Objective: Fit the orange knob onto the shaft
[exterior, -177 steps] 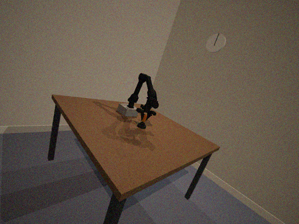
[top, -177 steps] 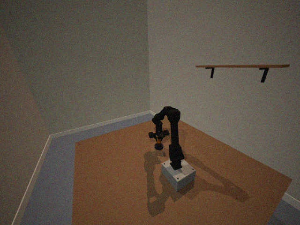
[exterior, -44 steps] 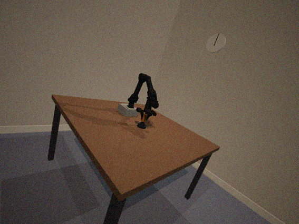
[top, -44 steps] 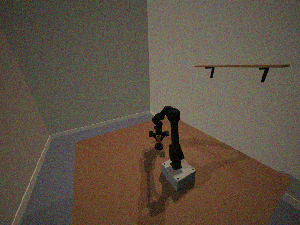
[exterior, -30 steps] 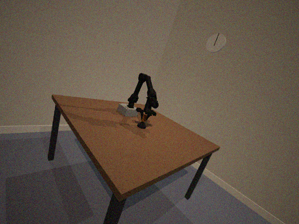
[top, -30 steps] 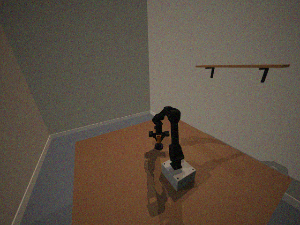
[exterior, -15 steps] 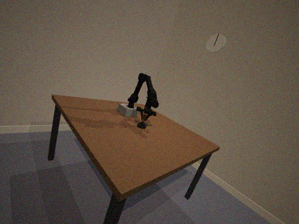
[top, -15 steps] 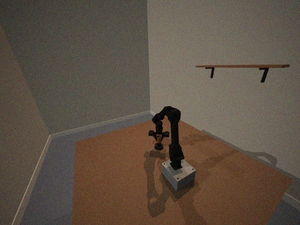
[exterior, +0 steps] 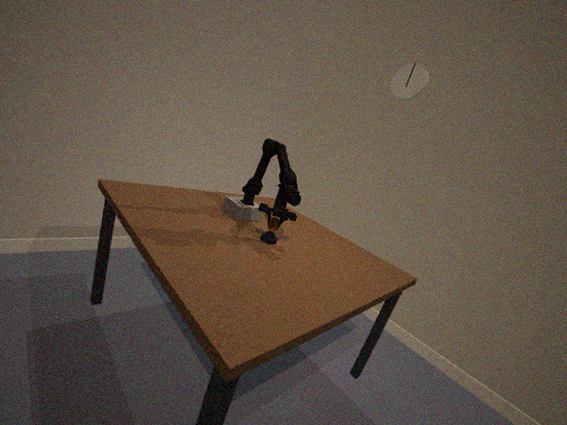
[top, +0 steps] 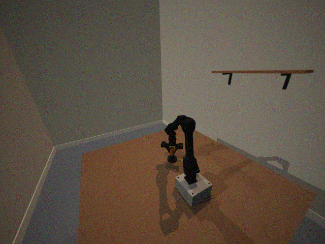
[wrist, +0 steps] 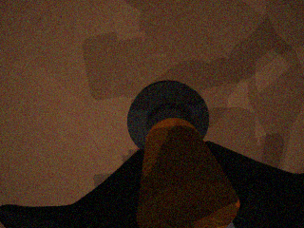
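Note:
The orange knob point(top: 171, 151) point(exterior: 273, 223) point(wrist: 182, 176) is held upright between the fingers of my gripper point(top: 171, 152) point(exterior: 273, 225) point(wrist: 174, 151), which is shut on it. The dark round pedestal point(top: 171, 159) point(exterior: 269, 238) point(wrist: 166, 92) stands on the table directly below the knob. In the wrist view the knob's far end overlaps the near half of the pedestal, and a darker ring shows around it. The shaft is hidden by the knob and fingers. Whether the knob touches the shaft or sits on it, I cannot tell.
The arm's grey base block point(top: 192, 191) point(exterior: 242, 209) stands on the brown table point(top: 118, 183) point(exterior: 276, 292) beside the pedestal. Shadows of the arm lie over the table. A wooden shelf point(top: 262, 71) hangs on the wall, and a round clock point(exterior: 417, 82) on another wall.

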Motion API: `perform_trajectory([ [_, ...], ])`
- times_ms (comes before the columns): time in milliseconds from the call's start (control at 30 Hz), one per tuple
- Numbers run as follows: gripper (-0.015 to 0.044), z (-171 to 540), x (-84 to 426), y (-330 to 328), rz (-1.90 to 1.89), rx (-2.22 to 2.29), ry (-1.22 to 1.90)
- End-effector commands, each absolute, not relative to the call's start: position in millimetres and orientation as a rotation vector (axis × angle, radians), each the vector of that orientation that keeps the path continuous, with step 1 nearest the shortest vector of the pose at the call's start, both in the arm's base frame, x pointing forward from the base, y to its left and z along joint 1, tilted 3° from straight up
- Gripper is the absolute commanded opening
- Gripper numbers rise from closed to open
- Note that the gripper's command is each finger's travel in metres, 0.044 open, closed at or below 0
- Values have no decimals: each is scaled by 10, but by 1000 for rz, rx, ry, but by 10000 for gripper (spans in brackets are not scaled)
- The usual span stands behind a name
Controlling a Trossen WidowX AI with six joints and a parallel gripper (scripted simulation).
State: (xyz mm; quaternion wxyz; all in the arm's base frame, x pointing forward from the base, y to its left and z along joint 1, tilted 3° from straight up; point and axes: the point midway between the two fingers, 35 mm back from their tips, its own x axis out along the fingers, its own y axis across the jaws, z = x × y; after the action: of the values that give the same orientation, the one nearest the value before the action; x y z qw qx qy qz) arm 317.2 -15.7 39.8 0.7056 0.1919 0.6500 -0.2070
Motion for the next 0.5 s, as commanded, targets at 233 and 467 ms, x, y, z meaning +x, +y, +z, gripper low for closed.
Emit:
perform_trajectory([
  [233, 0, 445, 3141, -162, -466, 431, 1442],
  [467, 0, 453, 3154, -162, -612, 590, 1401],
])
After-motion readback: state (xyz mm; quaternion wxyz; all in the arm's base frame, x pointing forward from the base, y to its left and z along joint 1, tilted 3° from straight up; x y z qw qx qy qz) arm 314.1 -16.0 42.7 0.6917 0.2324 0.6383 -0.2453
